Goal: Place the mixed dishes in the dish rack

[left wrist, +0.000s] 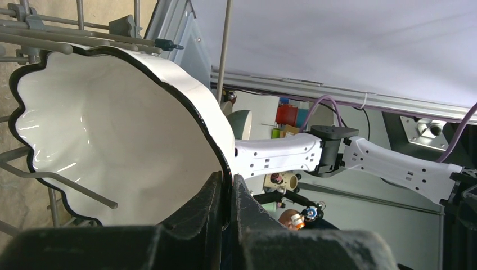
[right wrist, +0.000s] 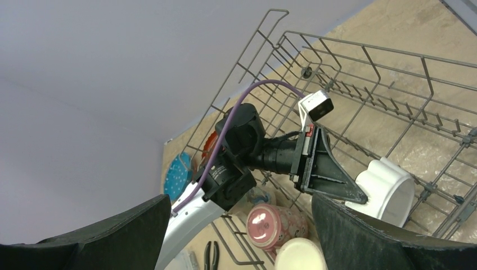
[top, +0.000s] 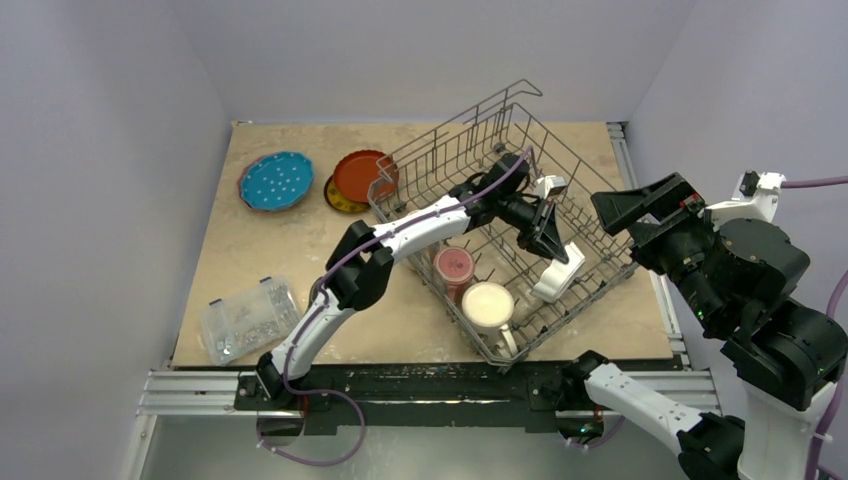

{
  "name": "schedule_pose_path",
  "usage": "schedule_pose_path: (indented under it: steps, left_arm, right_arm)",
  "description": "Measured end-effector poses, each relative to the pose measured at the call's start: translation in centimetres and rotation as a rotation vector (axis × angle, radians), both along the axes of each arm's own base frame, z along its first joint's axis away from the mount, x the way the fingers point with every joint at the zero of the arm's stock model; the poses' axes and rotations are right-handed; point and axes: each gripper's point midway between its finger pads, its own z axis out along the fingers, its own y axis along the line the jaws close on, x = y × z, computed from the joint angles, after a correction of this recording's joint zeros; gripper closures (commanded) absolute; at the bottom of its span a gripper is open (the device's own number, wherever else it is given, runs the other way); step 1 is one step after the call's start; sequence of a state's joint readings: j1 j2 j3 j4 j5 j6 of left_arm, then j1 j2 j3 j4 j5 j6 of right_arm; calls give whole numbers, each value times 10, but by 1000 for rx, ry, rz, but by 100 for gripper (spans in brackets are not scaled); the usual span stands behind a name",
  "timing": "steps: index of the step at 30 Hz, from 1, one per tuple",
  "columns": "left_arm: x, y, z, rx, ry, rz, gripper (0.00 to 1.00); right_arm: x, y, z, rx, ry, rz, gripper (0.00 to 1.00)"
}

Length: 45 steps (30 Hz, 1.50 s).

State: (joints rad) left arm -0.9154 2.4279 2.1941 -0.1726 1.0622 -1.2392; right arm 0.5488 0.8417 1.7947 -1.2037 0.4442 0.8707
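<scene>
The dish rack (top: 425,160) stands at an angle on the table's middle right. My left gripper (top: 558,258) reaches into it and is shut on the rim of the white fluted bowl (top: 560,282), which stands on edge among the tines. In the left wrist view the jaws (left wrist: 229,188) pinch the bowl's black-edged rim (left wrist: 112,135). A maroon mug (top: 455,268) and a cream mug (top: 488,305) lie in the rack's near corner. My right gripper (top: 632,212) hangs open and empty above the rack's right side; its view shows the bowl (right wrist: 388,188) and both mugs (right wrist: 270,222).
A blue dotted plate (top: 276,181) lies at the far left. A red-orange plate (top: 360,175) rests on a yellow plate (top: 340,203) against the rack's left wall. A clear box of metal parts (top: 245,318) sits near left. Black-handled pliers (right wrist: 212,256) lie beside the rack.
</scene>
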Motion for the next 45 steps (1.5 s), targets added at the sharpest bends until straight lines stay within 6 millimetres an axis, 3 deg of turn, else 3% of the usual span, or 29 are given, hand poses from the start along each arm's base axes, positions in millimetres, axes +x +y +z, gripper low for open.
schedule_pose_path:
  steps: [9, 16, 25, 29, 38, 45]
  left_arm:
    - [3, 6, -7, -7, -1, -14, 100]
    - [-10, 17, -13, -20, -156, -57, 100]
    - [-9, 18, -26, -21, -262, -65, 78]
    - [3, 21, -35, 7, -308, -33, 58]
    - [5, 26, -46, 53, -325, -27, 55]
    - [0, 22, -48, 60, -334, -29, 46]
  right_arm:
    - [0, 0, 0, 0, 0, 2, 2]
    - [0, 0, 0, 0, 0, 2, 2]
    - [-1, 0, -1, -3, 5, 2, 2]
    - [-1, 0, -1, -3, 5, 2, 2]
    - [0, 0, 0, 0, 0, 2, 2]
    - [1, 1, 0, -1, 2, 2, 2]
